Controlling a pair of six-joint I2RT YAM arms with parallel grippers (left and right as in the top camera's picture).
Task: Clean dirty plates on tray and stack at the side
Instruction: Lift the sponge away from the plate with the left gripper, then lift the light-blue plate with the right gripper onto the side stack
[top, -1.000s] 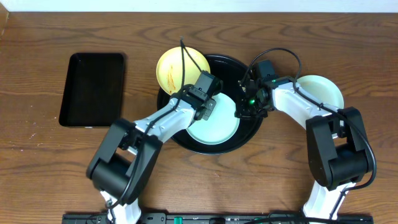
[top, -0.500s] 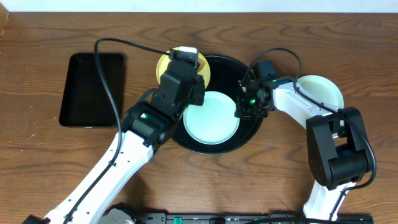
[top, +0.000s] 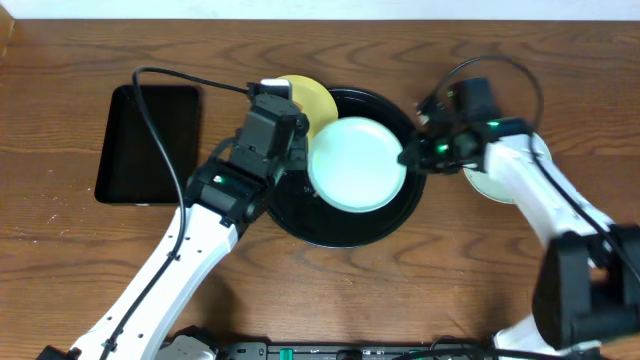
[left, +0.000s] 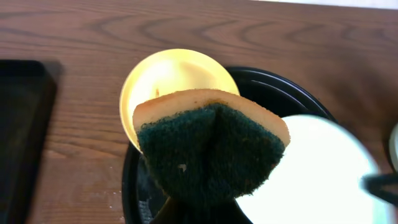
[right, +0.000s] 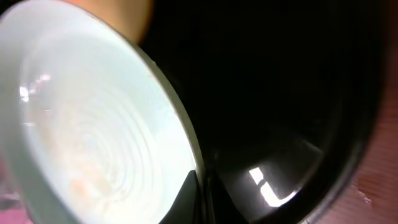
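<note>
The round black tray (top: 345, 230) lies at the table's middle. My right gripper (top: 408, 157) is shut on the right rim of a mint-blue plate (top: 356, 163) and holds it raised and tilted over the tray; the right wrist view shows the plate (right: 93, 124) with faint orange smears. My left gripper (top: 283, 138) is shut on a green-and-yellow sponge (left: 211, 149), just left of the held plate. A pale yellow plate (top: 310, 98) leans on the tray's upper left rim, seen also in the left wrist view (left: 174, 74). Another mint plate (top: 495, 185) lies on the table at right, mostly hidden by my right arm.
A rectangular black tray (top: 148, 143) lies at the left of the table. Cables run from both arms over the table's far side. The table's front edge carries a black rail (top: 300, 352).
My right gripper has lifted the mint-blue plate off the tray floor and moved it up and right. My left arm has swung up and back with the sponge.
</note>
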